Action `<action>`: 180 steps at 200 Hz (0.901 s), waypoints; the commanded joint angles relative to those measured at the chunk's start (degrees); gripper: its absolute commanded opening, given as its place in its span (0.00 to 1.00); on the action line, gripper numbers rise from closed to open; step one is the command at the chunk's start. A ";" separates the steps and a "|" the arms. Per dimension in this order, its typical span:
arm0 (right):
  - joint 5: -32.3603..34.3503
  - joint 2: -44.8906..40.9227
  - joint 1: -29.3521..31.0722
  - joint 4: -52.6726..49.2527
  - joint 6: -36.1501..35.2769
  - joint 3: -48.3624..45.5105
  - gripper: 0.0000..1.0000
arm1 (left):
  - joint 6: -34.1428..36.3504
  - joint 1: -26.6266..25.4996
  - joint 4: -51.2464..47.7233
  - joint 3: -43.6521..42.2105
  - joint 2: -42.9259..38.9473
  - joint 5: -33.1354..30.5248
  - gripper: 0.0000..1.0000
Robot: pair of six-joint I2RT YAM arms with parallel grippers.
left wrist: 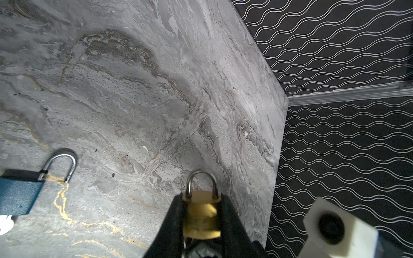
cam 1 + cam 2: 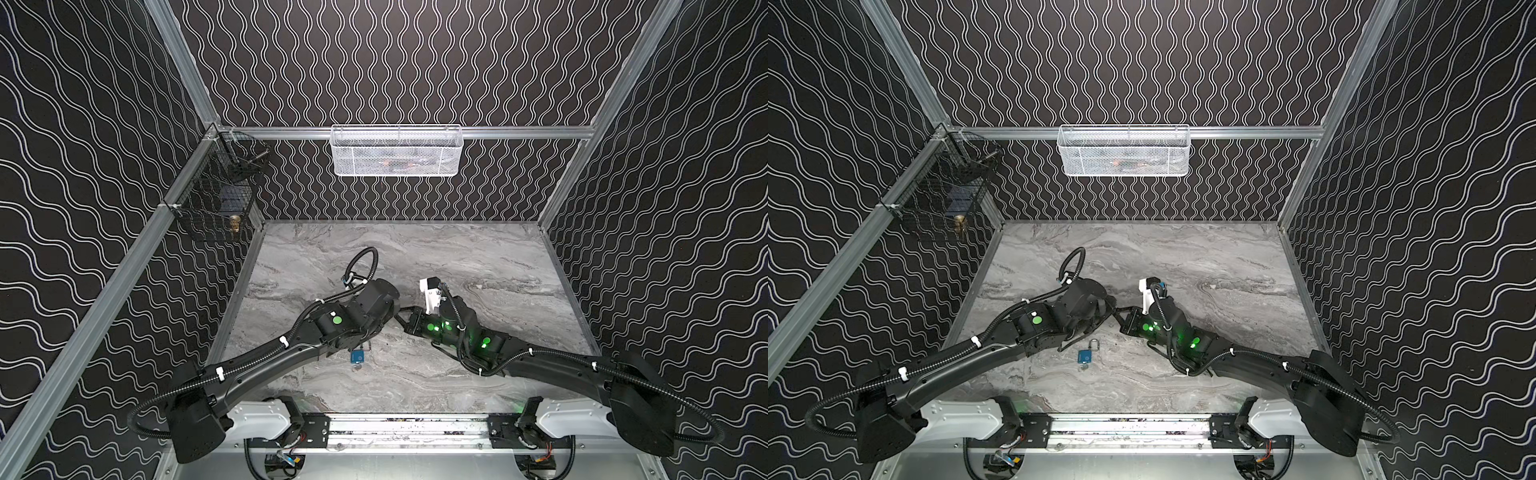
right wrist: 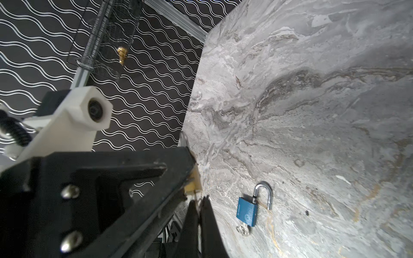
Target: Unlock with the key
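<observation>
Left wrist view: left fingers (image 1: 172,223) clamp the brass padlock (image 1: 201,214); right fingers (image 3: 192,223) pinch shut on its key (image 3: 196,199).

The pincer (image 1: 201,198) squeezes a little gold lock (image 1: 201,214) between its two black fingers (image 1: 172,223), the lock's silver loop shut and poking out past the tips, while a blue lock (image 1: 17,192) with its loop popped open lies on the grey table (image 1: 134,89) off to one side, and a white block (image 1: 335,234) sits near the other side.
</observation>
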 commanded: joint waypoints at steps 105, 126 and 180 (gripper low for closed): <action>-7.19 -2.69 -1.57 19.36 7.35 -3.89 0.00 | -1.47 -0.29 12.96 -3.84 -3.50 6.41 0.00; -8.75 -2.60 -2.18 21.62 9.58 -3.99 0.00 | -1.44 -0.46 14.13 -3.88 -3.59 6.91 0.00; -9.07 -3.57 -2.35 24.62 14.26 -5.12 0.00 | -1.44 -1.26 15.56 -3.69 -4.07 5.62 0.00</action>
